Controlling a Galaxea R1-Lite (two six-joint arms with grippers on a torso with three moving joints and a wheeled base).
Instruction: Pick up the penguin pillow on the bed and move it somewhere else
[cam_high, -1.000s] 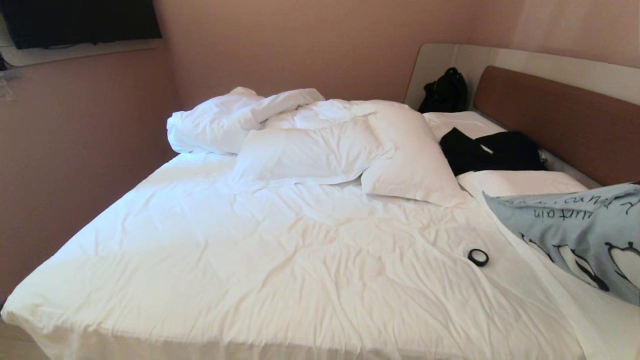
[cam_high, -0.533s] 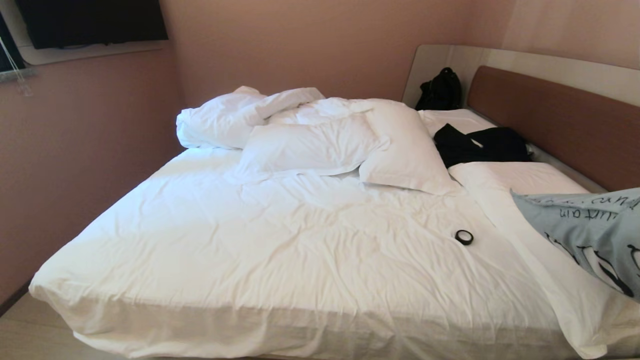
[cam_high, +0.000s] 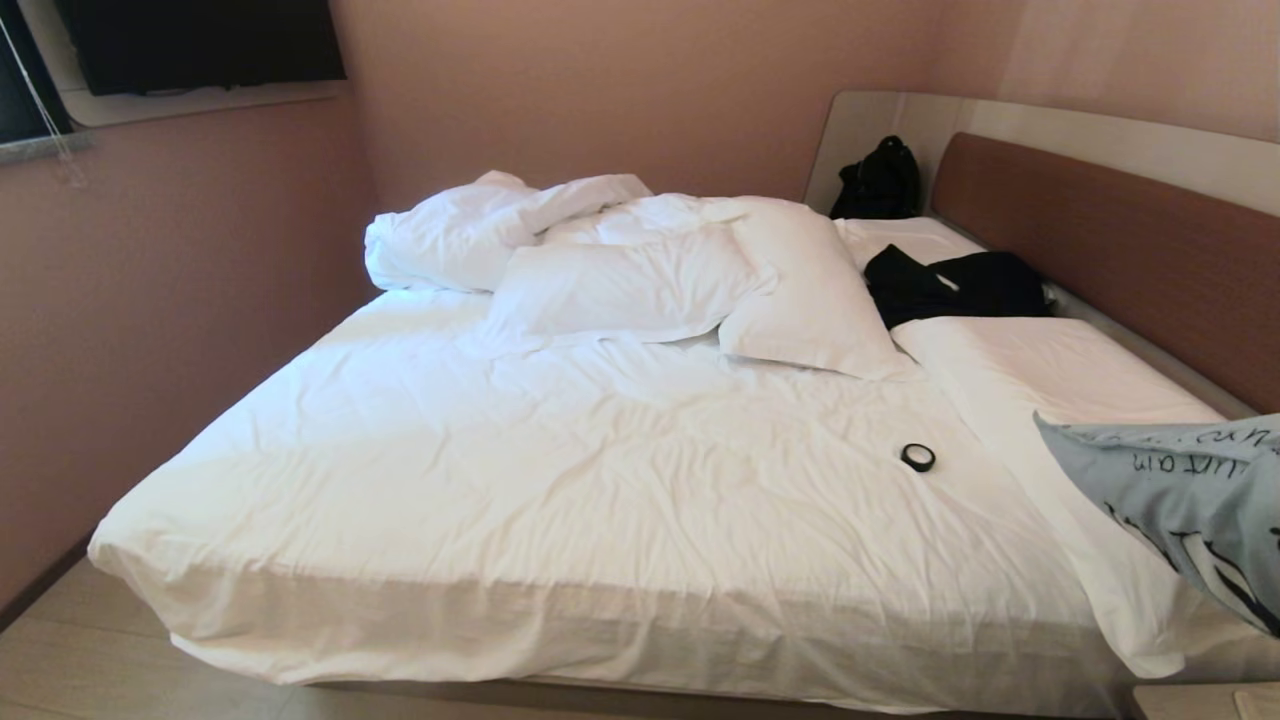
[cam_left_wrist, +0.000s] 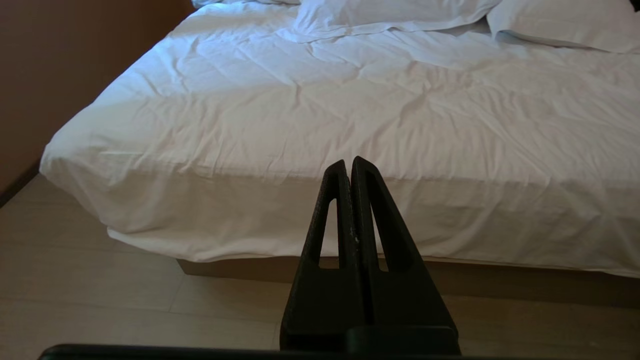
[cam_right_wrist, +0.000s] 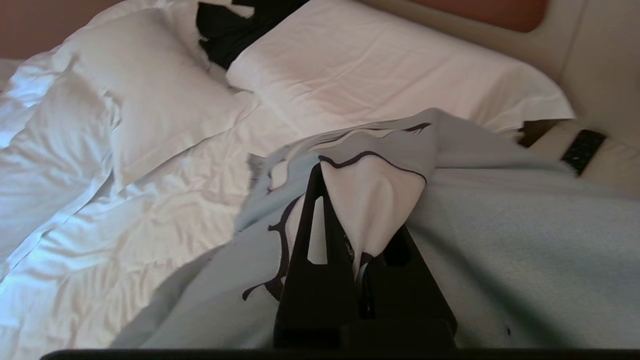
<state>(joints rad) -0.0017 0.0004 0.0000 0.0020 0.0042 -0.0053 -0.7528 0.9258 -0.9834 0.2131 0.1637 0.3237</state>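
The penguin pillow (cam_high: 1190, 500), pale blue-grey with dark script and penguin outlines, hangs at the right edge of the head view, over the near right corner of the bed (cam_high: 560, 500). In the right wrist view my right gripper (cam_right_wrist: 350, 200) is shut on a bunched fold of the penguin pillow (cam_right_wrist: 500, 225), and the cloth drapes over the black fingers (cam_right_wrist: 305, 270). The right arm itself is outside the head view. My left gripper (cam_left_wrist: 350, 165) is shut and empty, parked low in front of the bed's near edge (cam_left_wrist: 250, 200).
White pillows (cam_high: 640, 285) and a bunched duvet (cam_high: 450, 235) lie at the far side. Black clothes (cam_high: 950, 285) and a black bag (cam_high: 880, 180) sit by the brown headboard (cam_high: 1120, 240). A small black ring (cam_high: 917, 457) lies on the sheet. A wall runs along the left.
The head view has pulled back from the bed, showing more of the floor and the near edge. The penguin pillow sits further right and lower in view, with less of it showing.
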